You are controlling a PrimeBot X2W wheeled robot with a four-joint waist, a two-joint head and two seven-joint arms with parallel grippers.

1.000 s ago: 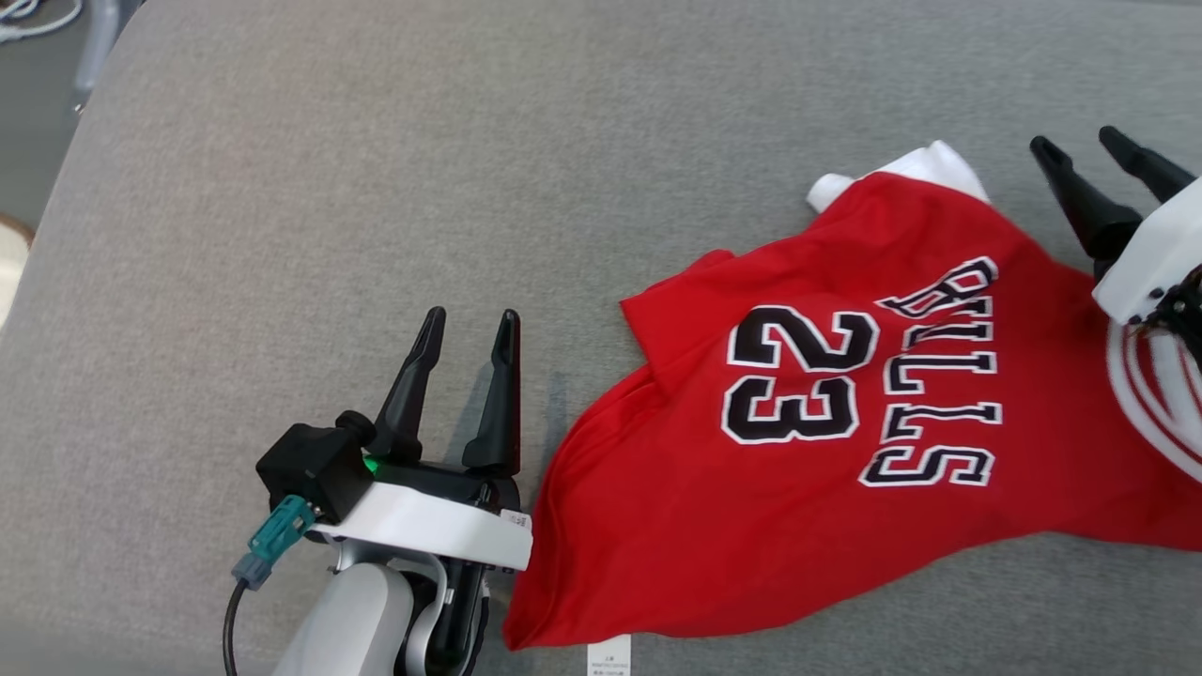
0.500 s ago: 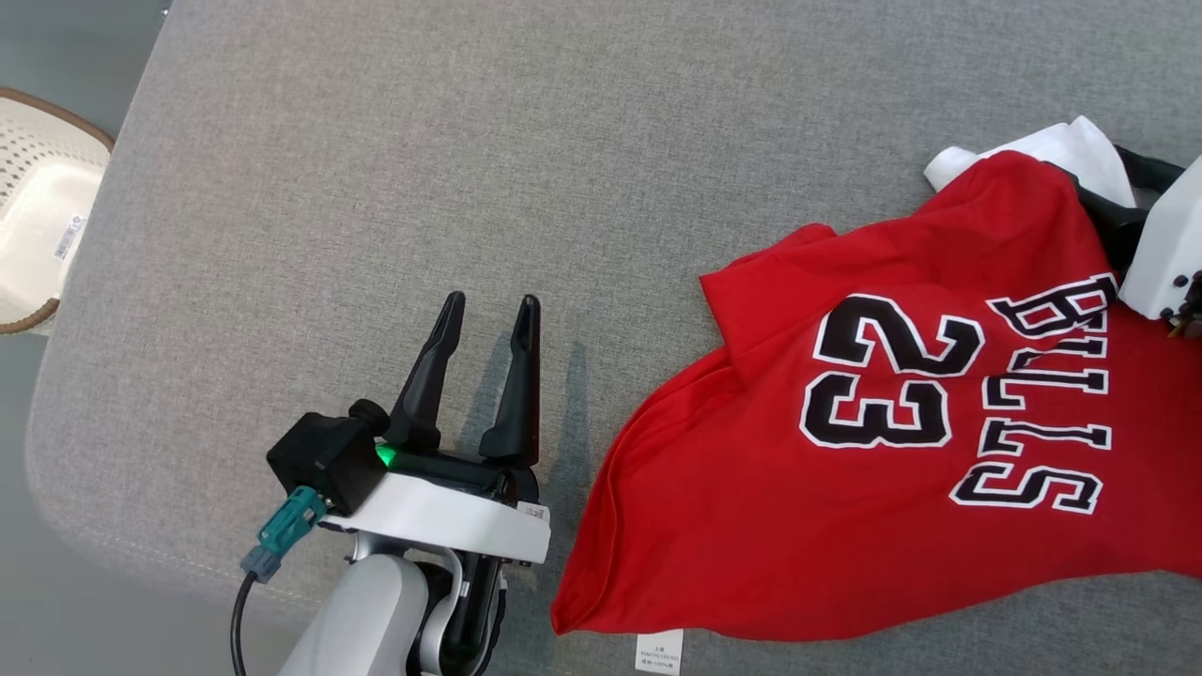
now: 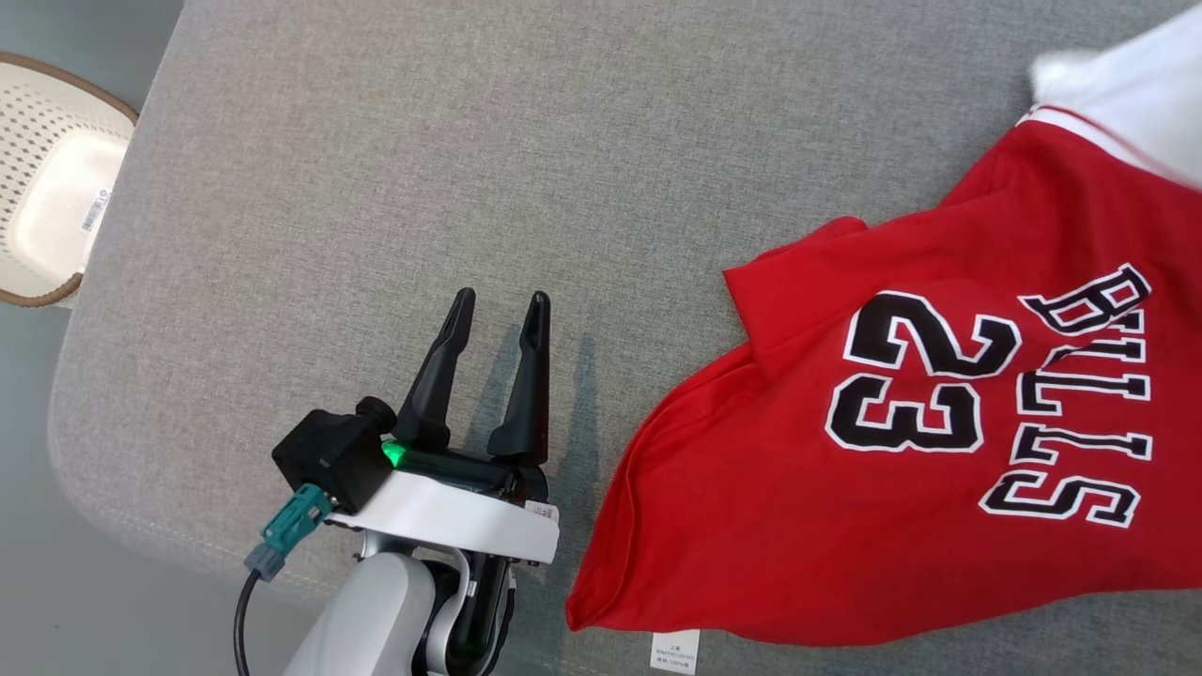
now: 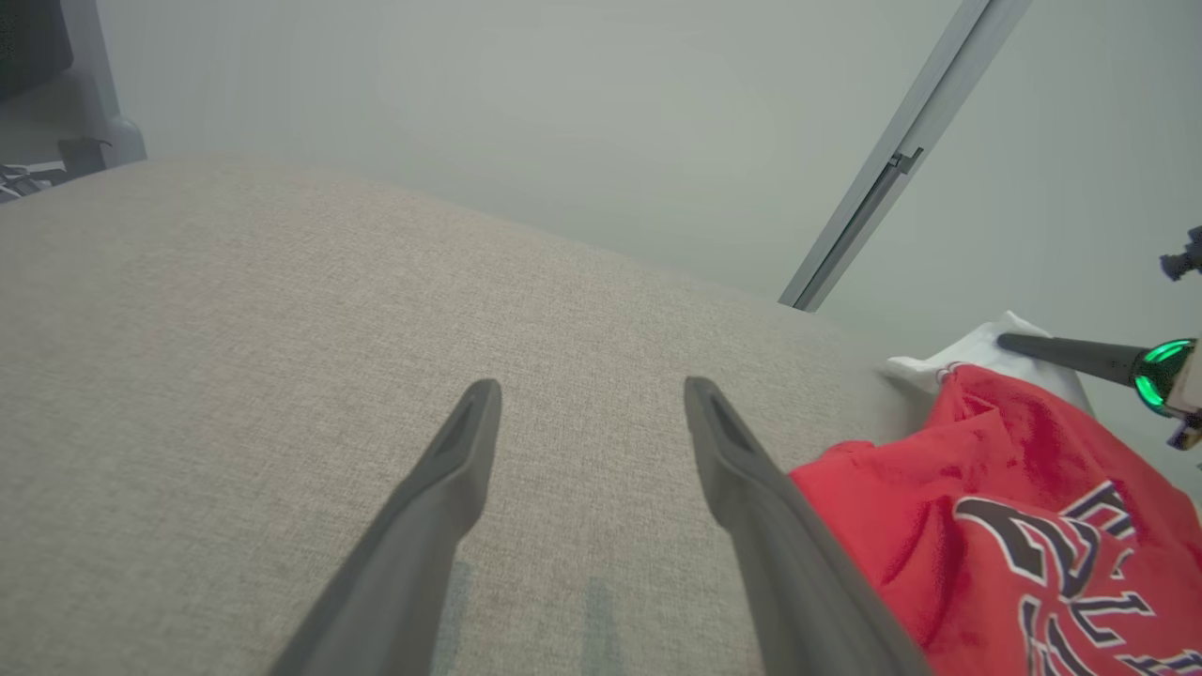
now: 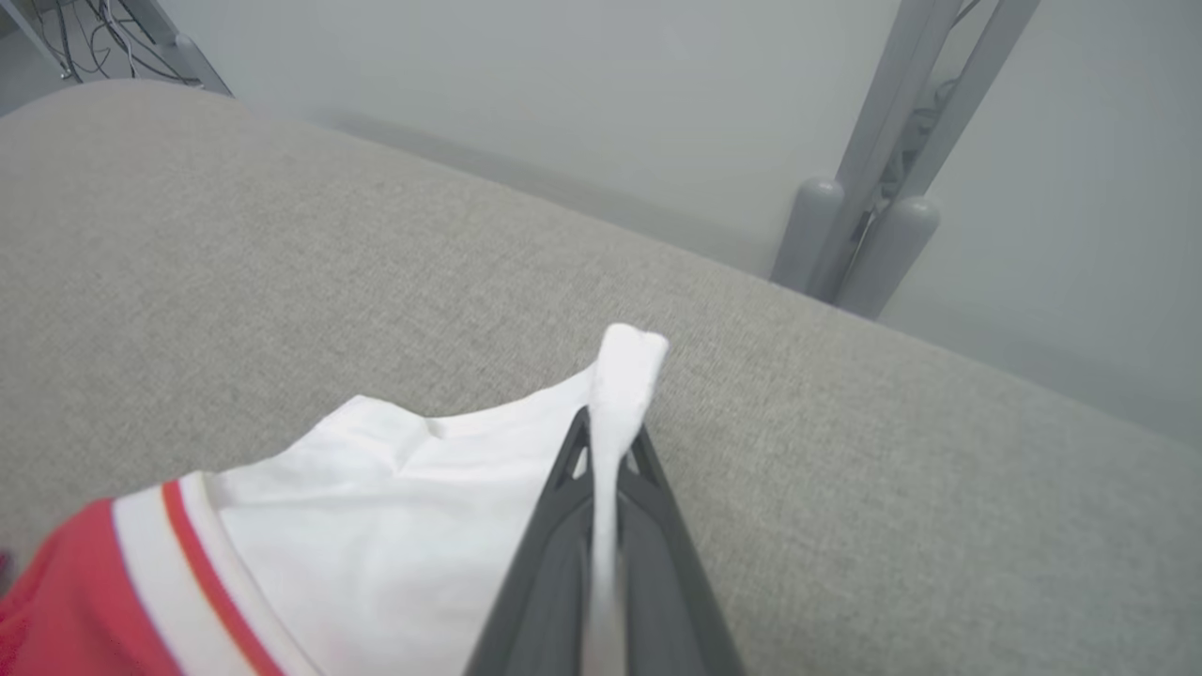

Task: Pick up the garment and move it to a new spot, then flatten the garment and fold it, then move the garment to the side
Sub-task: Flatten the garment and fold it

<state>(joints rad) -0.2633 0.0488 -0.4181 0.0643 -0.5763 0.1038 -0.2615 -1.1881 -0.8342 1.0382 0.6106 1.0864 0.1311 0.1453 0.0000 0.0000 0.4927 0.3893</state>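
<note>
My left tool hangs over the bare grey bench. Its two fingers are spread, with nothing between them. The left wrist view shows the same open gap, with only bench cloth beyond the tips.

My right tool is pressed together on a fold of the white sleeve. In the right wrist view the cloth runs up between the two fingers and pokes out in a small bunch above their tips. A red-and-white striped band edges the sleeve where it meets the red body.

The shirt lies on the right part of the bench in the head view, rumpled rather than flat. Its "23" and the dark, white-outlined lettering face up and read sideways. Its near edge lies just beside my left tool's wrist but does not touch it. A small white tag sticks out from under the lower edge. The sleeve at the upper right of the head view is blurred.

A pale perforated basket sits on the floor past the bench's left corner.
</note>
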